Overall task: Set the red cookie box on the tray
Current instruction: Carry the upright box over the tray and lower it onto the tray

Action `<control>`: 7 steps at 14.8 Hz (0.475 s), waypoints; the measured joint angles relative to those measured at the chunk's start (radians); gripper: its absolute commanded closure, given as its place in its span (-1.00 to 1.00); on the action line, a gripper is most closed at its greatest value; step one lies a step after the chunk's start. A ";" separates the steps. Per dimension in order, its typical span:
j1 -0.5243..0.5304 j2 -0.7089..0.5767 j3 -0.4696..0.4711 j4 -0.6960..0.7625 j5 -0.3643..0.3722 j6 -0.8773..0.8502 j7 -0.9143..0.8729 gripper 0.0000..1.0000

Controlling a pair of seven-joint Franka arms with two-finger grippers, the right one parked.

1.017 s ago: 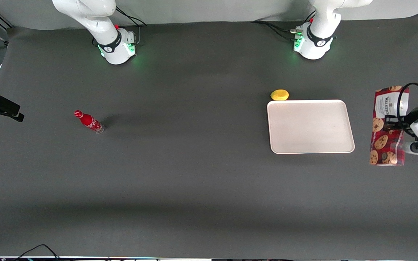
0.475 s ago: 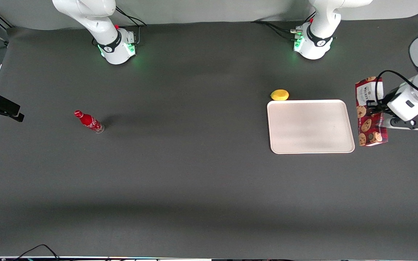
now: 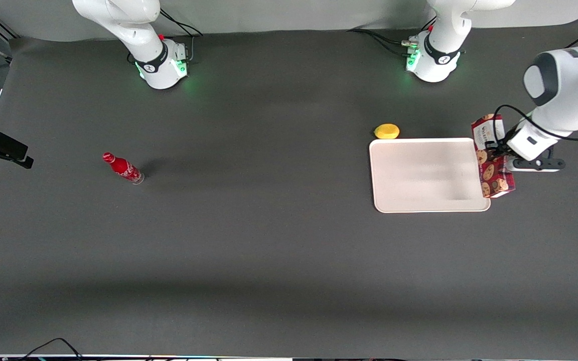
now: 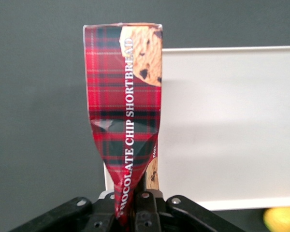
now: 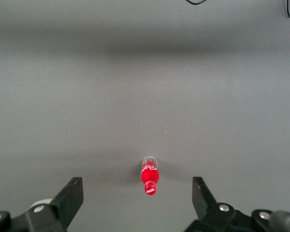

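Along the table's (image 3: 269, 260) near edge we found only bare dark grey cloth, with a thin cable lying at the near corner toward the parked arm's end. Farther from the front camera, toward that same end, a small red soda bottle (image 3: 123, 168) lay tilted on the cloth, well apart from everything else; we saw it again in the right wrist view (image 5: 150, 176). Toward the working arm's end, the tray (image 3: 422, 203) sat flat with its long sides parallel to the table's near edge, and nothing rested on its pale surface. We saw the red cookie box (image 3: 492, 155) carried lengthwise over the tray's short edge nearest the working arm's end of the table, overlapping that rim, its white label end pointing away from the front camera. Whether it touched the tray we could not tell. The gripper (image 3: 500, 152) held the box partway along its length, pressed in from the side toward the table's end. In the left wrist view we saw the gripper (image 4: 134, 205) closed tight on the box (image 4: 125, 116), the carton pinched and creased between the fingers (image 4: 144, 207), with the tray's (image 4: 232, 121) rim running just beside it. Just off the tray's long edge farthest from the front camera, near its corner, lay a small yellow lemon (image 3: 386, 131).
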 measured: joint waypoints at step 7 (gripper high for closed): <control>0.000 0.090 0.024 -0.117 0.000 0.271 -0.001 1.00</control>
